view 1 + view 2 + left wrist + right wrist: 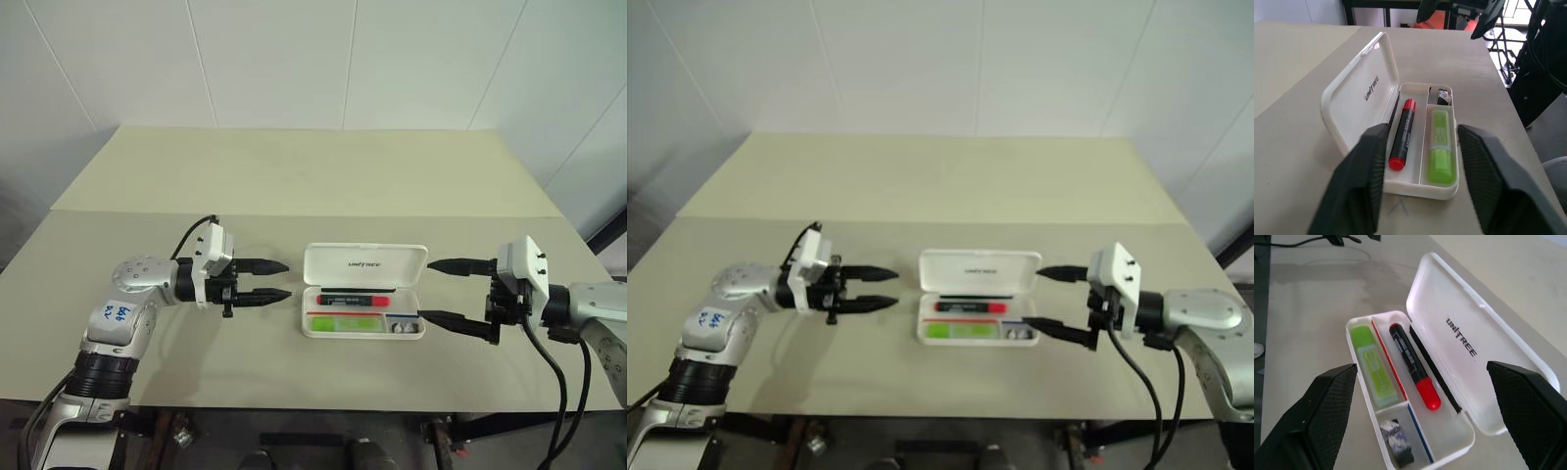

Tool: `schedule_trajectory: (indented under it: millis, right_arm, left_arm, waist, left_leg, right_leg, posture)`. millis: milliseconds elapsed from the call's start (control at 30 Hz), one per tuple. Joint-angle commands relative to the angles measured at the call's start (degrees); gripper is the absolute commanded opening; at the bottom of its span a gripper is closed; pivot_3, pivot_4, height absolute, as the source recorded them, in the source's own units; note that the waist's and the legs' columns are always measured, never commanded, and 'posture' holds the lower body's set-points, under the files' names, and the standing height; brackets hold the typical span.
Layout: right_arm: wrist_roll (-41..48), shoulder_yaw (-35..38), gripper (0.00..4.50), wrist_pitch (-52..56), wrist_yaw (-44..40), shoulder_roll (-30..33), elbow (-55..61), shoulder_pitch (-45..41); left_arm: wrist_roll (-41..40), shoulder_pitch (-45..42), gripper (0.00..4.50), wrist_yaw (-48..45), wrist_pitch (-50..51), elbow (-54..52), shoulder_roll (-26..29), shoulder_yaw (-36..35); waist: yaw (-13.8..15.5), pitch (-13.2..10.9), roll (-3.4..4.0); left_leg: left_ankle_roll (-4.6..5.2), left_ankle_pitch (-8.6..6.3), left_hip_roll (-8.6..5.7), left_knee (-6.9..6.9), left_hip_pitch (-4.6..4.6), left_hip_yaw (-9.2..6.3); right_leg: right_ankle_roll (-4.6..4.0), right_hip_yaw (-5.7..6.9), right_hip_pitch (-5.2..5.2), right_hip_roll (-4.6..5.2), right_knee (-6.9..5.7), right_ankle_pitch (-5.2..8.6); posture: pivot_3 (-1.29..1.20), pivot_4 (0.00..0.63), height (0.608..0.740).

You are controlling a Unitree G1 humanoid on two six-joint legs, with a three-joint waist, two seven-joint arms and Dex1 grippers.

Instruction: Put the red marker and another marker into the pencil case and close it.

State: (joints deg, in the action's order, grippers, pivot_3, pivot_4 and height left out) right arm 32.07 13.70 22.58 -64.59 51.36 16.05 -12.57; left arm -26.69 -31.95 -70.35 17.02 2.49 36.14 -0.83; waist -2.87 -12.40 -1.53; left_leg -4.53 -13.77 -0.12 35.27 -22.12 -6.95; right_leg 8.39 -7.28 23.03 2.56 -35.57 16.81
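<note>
A pale beige table (pixel 323 186) runs back to a white panelled wall (pixel 294 59). Near the front edge, mid-table, the pencil case (pixel 364 262) lies open, its white lid tilted up at the far side and its long axis crosswise. Inside, the light green highlighter (pixel 345 324) fills the nearer compartment and the red marker (pixel 353 301) lies behind it, both crosswise. The left gripper (pixel 274 280) and right gripper (pixel 442 290) flank the case, released and holding nothing.
</note>
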Motion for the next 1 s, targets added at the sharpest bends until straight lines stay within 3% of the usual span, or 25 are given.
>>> schedule_trajectory:
  millis: [33,133,167,533,733,1000]
  right_arm:
    - [0.4,4.0,4.5,-0.1,0.3,2.3,1.0,0.4]
    - [-0.1,5.0,4.5,-0.6,0.3,3.1,0.5,1.4]
    - [-0.1,5.2,4.5,-0.7,0.5,3.1,0.5,1.5]
    - [-1.7,4.7,4.5,-2.1,2.1,2.8,1.1,3.3]
    - [-2.1,5.4,4.5,-2.4,3.1,3.1,1.5,3.3]
    - [-1.6,6.5,4.5,-2.0,4.8,2.7,3.5,5.0]
  left_arm:
    - [-1.4,-2.0,1.2,-0.1,-1.0,0.8,-0.5,-1.9]
    - [-2.0,-2.7,0.12,0.4,-0.6,1.6,-1.2,-2.4]
    - [-2.2,-2.9,0.02,0.6,-0.5,1.8,-1.5,-2.6]
    - [-5.4,-12.4,0.02,14.4,7.2,8.4,-8.4,-8.0]
    - [3.8,-13.3,0.02,15.6,1.9,13.7,-8.4,-2.3]
    - [9.1,-14.3,0.02,15.7,-3.8,19.3,-10.7,1.5]
  waist:
    - [0.0,0.0,0.0]
    - [0.1,0.0,0.0]
    - [0.0,0.0,0.0]
    - [0.5,0.0,-0.02]
    - [0.7,0.0,-0.01]
    - [1.3,0.0,-0.02]
  left_leg:
    - [0.0,0.0,0.0,0.0,0.0,0.0]
    - [0.0,0.0,0.0,0.0,-0.01,0.0]
    - [0.0,0.0,0.0,0.0,-0.01,0.0]
    - [0.0,0.0,0.0,0.07,-0.05,-0.01]
    - [0.0,0.0,-0.01,0.05,-0.03,-0.01]
    - [-0.01,0.0,-0.02,0.05,-0.08,-0.01]
  right_leg:
    - [0.0,0.0,0.0,0.0,0.0,0.0]
    - [0.0,0.0,0.0,0.0,0.01,0.0]
    - [0.0,0.0,0.0,0.0,0.02,0.0]
    - [0.05,0.0,0.02,-0.01,-0.01,-0.03]
    - [0.06,0.0,0.03,-0.01,-0.02,-0.03]
    - [0.07,0.0,0.04,0.0,0.01,-0.04]
  posture:
    - [0.0,0.15,0.74]
    - [0.0,0.15,0.74]
    - [0.0,0.15,0.74]
    - [0.0,0.15,0.74]
    - [0.0,0.15,0.74]
    - [0.0,0.15,0.74]
